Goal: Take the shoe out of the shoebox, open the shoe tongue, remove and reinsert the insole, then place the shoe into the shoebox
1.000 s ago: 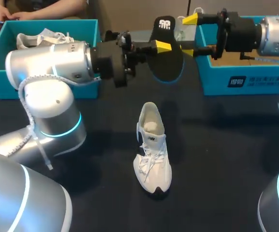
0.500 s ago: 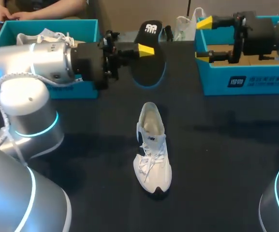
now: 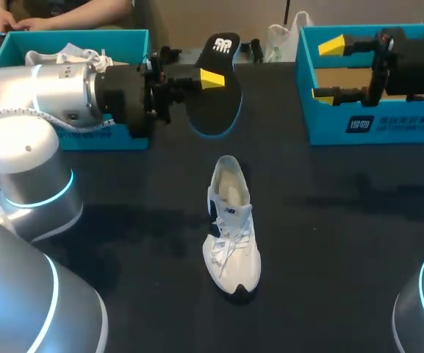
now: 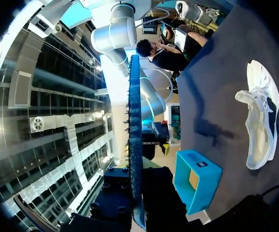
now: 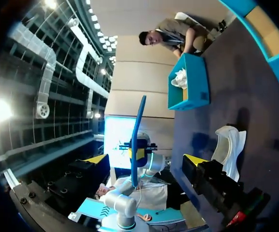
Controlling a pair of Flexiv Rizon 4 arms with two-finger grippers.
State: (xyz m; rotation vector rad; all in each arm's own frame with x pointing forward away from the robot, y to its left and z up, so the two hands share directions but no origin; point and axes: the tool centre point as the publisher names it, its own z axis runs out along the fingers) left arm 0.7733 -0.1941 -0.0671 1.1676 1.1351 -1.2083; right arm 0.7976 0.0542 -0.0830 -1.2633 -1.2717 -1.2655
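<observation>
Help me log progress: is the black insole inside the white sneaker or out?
Out: the left gripper holds the black blue-edged insole aloft, well apart from the white lace-up sneaker on the dark table.

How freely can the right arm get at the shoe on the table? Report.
Probably yes: the right gripper is open and empty by the right box, the shoe stands alone mid-table, and the left gripper holds the insole well clear.

Dark worktop [image 3: 344, 243] lay open either side of the white lace-up sneaker [image 3: 231, 228] at centre. Black blue-edged insole [image 3: 215, 92] hung in the gap between left teal shoebox [image 3: 116, 34] and right teal shoebox [image 3: 403, 125], partly blocking it.
</observation>
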